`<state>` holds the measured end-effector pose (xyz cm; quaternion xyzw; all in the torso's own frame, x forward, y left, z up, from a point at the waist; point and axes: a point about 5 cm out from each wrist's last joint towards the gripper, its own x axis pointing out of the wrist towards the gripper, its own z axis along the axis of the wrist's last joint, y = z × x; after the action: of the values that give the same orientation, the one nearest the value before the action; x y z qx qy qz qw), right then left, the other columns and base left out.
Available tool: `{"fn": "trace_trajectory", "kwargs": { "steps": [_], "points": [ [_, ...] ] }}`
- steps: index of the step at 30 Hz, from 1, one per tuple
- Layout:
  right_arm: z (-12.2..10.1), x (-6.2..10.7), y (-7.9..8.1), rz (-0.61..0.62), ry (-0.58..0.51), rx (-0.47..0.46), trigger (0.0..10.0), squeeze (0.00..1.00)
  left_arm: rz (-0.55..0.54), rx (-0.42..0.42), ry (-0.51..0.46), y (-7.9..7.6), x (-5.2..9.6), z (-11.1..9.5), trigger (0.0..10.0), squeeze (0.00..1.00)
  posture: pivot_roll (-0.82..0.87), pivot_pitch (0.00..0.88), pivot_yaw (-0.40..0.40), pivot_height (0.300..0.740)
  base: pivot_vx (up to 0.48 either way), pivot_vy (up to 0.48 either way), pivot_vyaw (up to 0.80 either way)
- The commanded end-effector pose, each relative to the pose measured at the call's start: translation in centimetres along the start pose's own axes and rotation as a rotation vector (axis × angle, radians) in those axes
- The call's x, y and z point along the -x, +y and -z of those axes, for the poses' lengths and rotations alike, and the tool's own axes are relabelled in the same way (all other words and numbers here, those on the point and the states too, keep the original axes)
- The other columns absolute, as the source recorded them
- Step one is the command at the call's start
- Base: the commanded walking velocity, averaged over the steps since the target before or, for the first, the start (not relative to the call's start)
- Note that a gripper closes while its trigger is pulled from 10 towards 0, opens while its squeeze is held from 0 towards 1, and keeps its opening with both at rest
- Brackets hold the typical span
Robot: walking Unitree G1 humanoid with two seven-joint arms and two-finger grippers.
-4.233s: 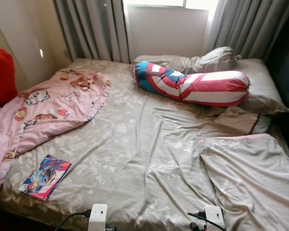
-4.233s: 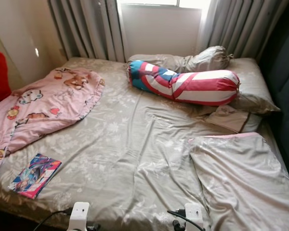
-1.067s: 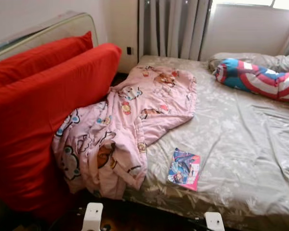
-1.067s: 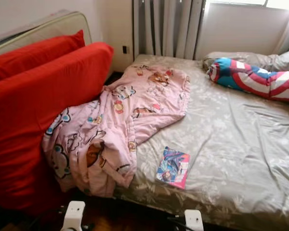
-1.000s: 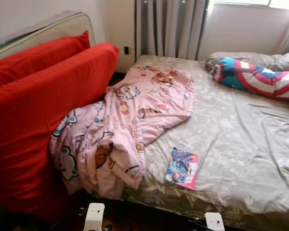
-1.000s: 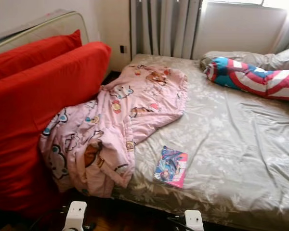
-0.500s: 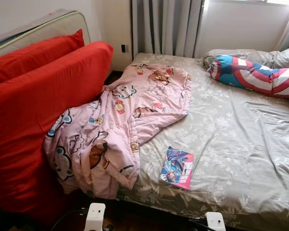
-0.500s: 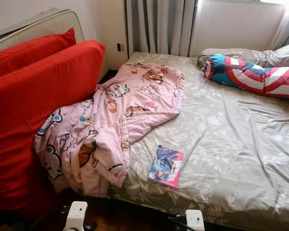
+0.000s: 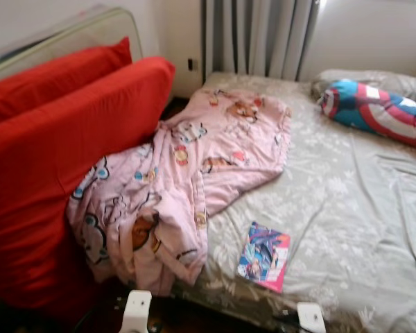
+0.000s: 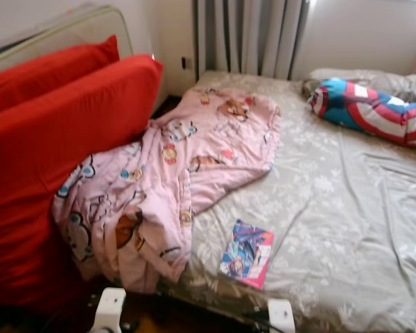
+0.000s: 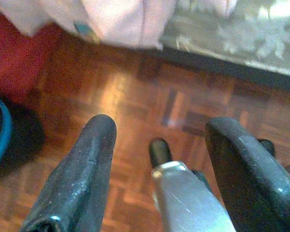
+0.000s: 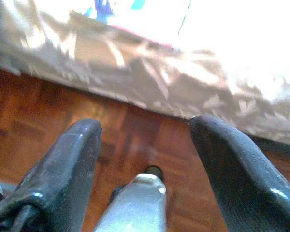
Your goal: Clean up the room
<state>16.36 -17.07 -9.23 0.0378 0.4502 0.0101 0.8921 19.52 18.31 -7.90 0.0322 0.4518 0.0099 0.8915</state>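
A pink cartoon-print blanket lies crumpled on the bed's left side and hangs over its near corner. A colourful book lies flat on the grey flowered sheet near the front edge. My left gripper hangs open above the wooden floor, below the hanging blanket. My right gripper is open too, low beside the bed's edge, with the book just above it.
Two big red cushions lean against the bed's left side, touching the blanket. A red, white and blue bolster lies at the head by grey pillows. Curtains hang behind. A dark, blue-rimmed object sits on the floor.
The camera turned left from the whole bed to its left side, and lately shifted a little, now blurred. The blanket, book and cushions lie as before.
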Motion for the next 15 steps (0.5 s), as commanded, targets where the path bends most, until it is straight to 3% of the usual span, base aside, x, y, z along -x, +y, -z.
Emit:
{"fn": "trace_trajectory", "kwargs": {
  "steps": [1, 9, 15],
  "points": [
    [0.5, 0.23, -0.78, 0.017, 0.016, 0.006, 10.0, 0.0, 0.019, -0.001, -0.008, -0.67, -0.05, -0.21, 10.0, 0.0, -0.06, 0.0, 0.005, 0.74, 0.319, 0.0, 0.0],
    [0.37, 0.23, -0.7, 0.007, 0.0, -0.002, 10.0, 0.0, 0.021, -0.004, -0.012, -0.68, -0.06, -0.27, 10.0, 0.0, -0.06, 0.0, 0.006, 0.74, 0.32, 0.0, 0.0],
    [0.14, 0.24, -0.65, 0.003, -0.028, 0.002, 10.0, 0.0, 0.01, 0.0, -0.037, -0.59, -0.04, -0.46, 10.0, 0.0, -0.06, 0.0, 0.006, 0.74, 0.0, 0.0, 0.0]
  ]
}}
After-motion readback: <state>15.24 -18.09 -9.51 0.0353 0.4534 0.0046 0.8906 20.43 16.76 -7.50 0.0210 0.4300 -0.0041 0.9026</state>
